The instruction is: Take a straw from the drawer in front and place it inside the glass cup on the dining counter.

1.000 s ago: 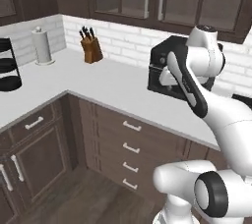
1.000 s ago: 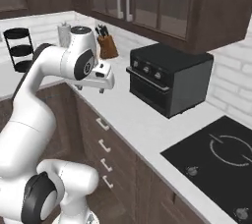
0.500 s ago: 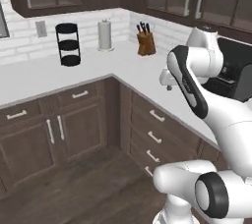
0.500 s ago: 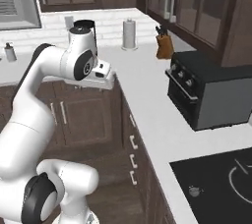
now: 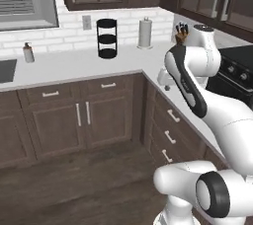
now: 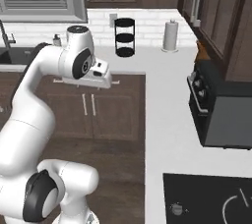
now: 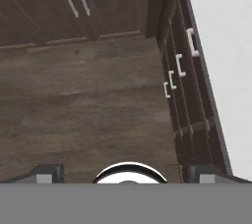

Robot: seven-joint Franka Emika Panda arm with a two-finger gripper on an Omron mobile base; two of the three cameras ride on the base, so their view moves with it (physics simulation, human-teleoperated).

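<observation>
White counter corner [image 5: 148, 66] now faces the turned base; end effector [image 7: 125, 175] open.

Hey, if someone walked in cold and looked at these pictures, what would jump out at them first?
The big white robot arm folded up at the right, its end effector open and empty over the wood floor. Behind it, a black tiered rack and a paper towel roll stand on the white corner counter above dark-brown cabinets.

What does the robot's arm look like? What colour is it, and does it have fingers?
The arm is glossy white, built from fat rounded tube-like segments with dark grey rings and round caps at the joints. Its hand is a flat white block. The gripper has two small dark grey fingertips, squarish with lighter grey pads. No cables are visible on it.
</observation>
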